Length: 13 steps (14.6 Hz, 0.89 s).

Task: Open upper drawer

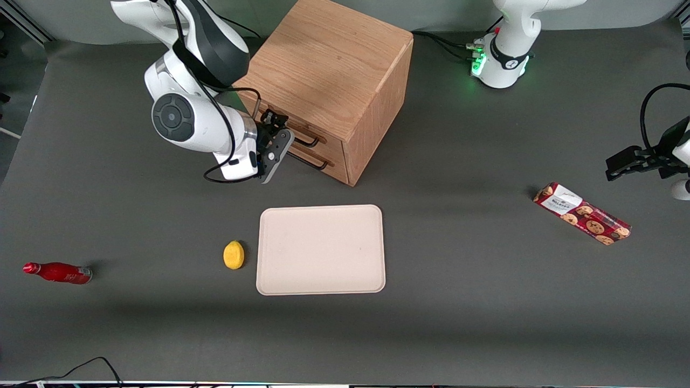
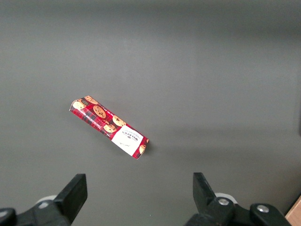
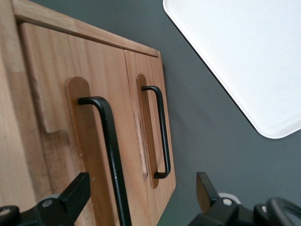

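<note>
Even overhead light; soft shadows; sharp frames

In the front view the right arm's body covered much of the upper drawer (image 1: 307,139), leaving only one end of its front and handle visible. The gripper (image 1: 276,152) sat in front of that drawer, partly screened by the wrist. In the right wrist view the upper drawer's handle (image 3: 109,155) ran out of frame, the beige tray (image 3: 244,61) was cropped to one corner, and only the fingers' (image 3: 70,197) tips showed. The red bottle's (image 1: 58,272) label was too small to read.
</note>
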Motion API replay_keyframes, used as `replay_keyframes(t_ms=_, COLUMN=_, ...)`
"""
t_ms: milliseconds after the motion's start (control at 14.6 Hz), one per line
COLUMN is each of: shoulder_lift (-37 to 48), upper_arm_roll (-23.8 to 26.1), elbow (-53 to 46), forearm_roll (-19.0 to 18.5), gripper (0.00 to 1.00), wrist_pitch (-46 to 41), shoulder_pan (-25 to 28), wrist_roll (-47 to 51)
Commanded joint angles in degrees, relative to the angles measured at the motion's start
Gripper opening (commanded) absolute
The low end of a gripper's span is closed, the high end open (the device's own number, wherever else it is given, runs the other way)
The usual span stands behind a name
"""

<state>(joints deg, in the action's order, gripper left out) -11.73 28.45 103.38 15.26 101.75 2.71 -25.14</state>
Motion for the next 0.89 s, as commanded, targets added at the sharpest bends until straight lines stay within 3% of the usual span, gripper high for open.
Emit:
replay_keyframes(t_ms=0, shoulder_lift=1.2, upper_arm_roll=0.1, elbow=2.8, forearm_roll=-0.8, gripper=1.00, wrist_pitch=3.4, shoulder_pan=0.0, wrist_roll=-1.2)
replay_keyframes(t_ms=824, shoulder_lift=0.4, upper_arm_roll=1.0, elbow=7.5, forearm_roll=-0.8, gripper=1.00, wrist_pitch=10.6, shoulder_pan=-0.1, wrist_roll=-1.2)
